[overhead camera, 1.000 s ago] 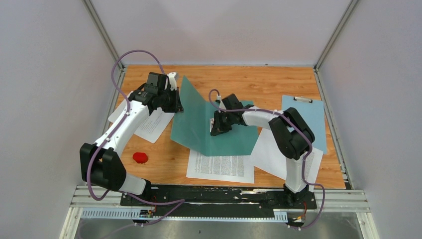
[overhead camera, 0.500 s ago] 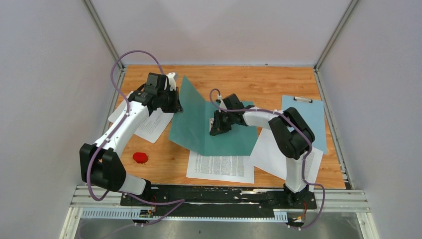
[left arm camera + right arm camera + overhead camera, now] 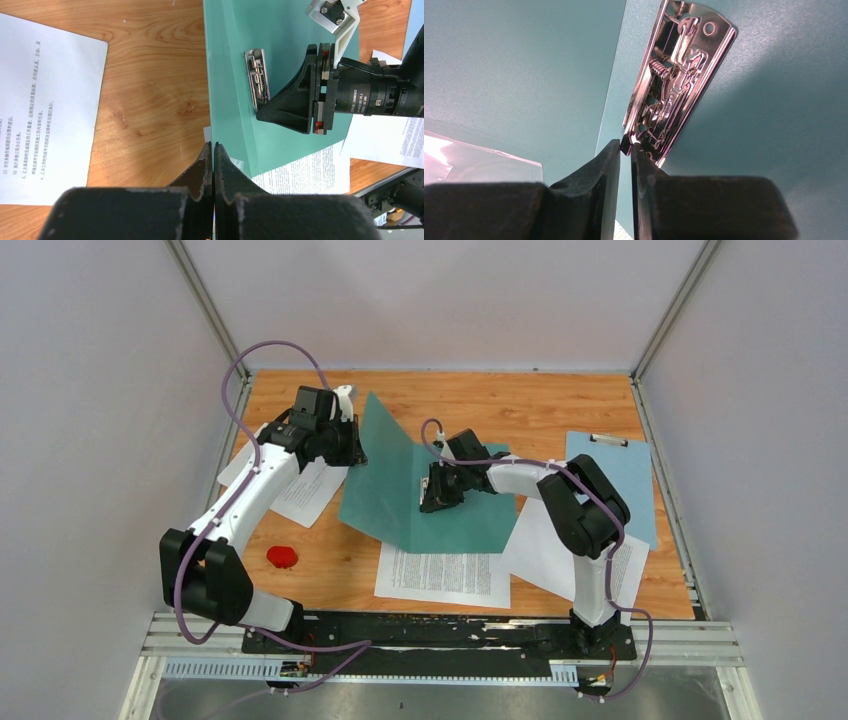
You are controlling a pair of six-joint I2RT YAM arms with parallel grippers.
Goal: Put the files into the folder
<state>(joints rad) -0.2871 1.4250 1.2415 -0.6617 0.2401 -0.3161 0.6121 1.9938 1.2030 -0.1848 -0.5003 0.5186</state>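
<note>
Folder open on the table (image 3: 520, 410), both claws on it, files outside it.

The folder (image 3: 440, 505) lies mid-table with its left cover stood up. My left claw (image 3: 213, 150) is pressed together on that cover's free edge and holds it raised. The files (image 3: 442, 575) lie flat around the folder, the closest one just at its near edge, toward my bases. My right claw (image 3: 626, 145) is the nearer one to that sheet. Its jaws are almost together at the near end of the fastener (image 3: 674, 90), whose long axis runs along the spine, away from the tips. I cannot tell whether they truly nip it.
</note>
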